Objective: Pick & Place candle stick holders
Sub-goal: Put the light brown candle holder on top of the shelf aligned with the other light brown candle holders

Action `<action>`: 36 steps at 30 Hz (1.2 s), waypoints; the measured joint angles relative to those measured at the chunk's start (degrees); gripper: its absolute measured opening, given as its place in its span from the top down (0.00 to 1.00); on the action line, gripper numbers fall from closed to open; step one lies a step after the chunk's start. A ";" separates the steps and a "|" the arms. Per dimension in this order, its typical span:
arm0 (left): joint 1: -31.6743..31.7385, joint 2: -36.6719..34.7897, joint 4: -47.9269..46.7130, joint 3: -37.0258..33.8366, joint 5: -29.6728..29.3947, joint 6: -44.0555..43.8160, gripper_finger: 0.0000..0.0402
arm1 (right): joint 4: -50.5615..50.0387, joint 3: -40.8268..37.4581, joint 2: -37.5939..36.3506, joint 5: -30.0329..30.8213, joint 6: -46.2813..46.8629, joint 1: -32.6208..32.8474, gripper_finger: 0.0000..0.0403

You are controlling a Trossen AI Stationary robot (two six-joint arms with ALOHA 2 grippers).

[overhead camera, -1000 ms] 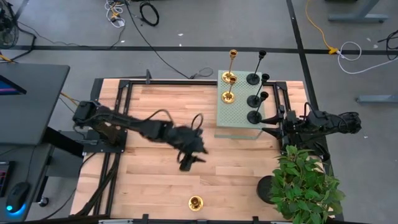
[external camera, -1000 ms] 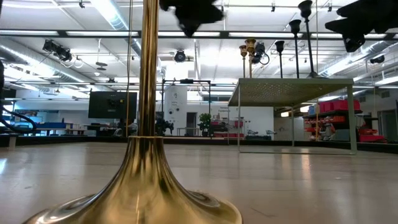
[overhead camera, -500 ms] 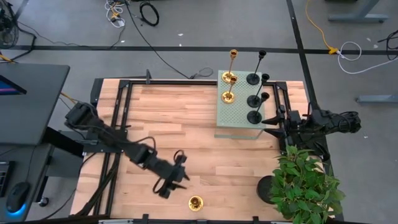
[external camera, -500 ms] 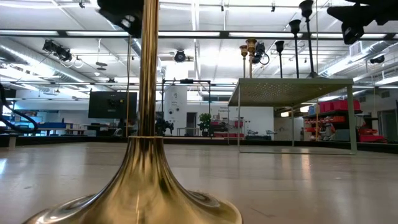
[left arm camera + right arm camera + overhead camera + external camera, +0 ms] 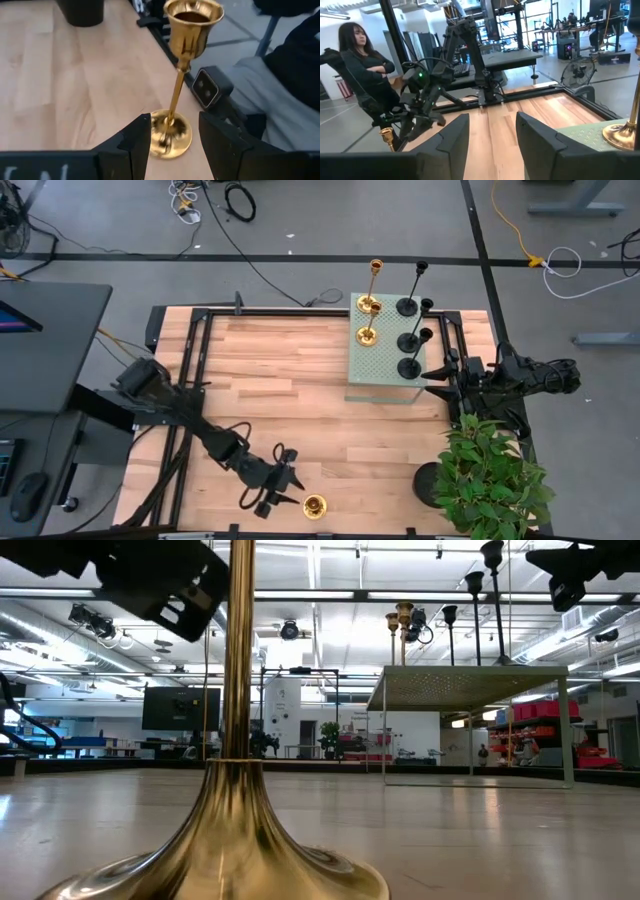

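Observation:
One gold candle stick holder (image 5: 315,505) stands upright on its round base near the table's near edge; it fills the front of the low view (image 5: 236,740). My left gripper (image 5: 289,492) is open just to its left, fingers pointing at it, and touches nothing; in the left wrist view the holder (image 5: 176,95) stands just ahead of the gap between the fingers. Two gold holders (image 5: 368,330) and three black holders (image 5: 408,340) stand on a green perforated platform (image 5: 385,375). My right gripper (image 5: 430,383) is open and empty at the platform's right side.
A potted plant (image 5: 490,480) in a black pot (image 5: 428,483) stands at the near right corner. The raised platform sits on legs at the far right of the table (image 5: 470,680). A person (image 5: 357,65) is beyond the table's near edge. Bare wood lies in the middle (image 5: 280,370).
My left gripper has gone from the table's middle toward the near edge and down, ending beside the lone gold holder, still open. The holder has not moved.

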 joint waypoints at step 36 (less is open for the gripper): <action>1.86 15.21 13.97 7.83 4.23 -0.20 0.87 | -1.42 0.00 0.00 -0.13 -1.03 -0.02 0.60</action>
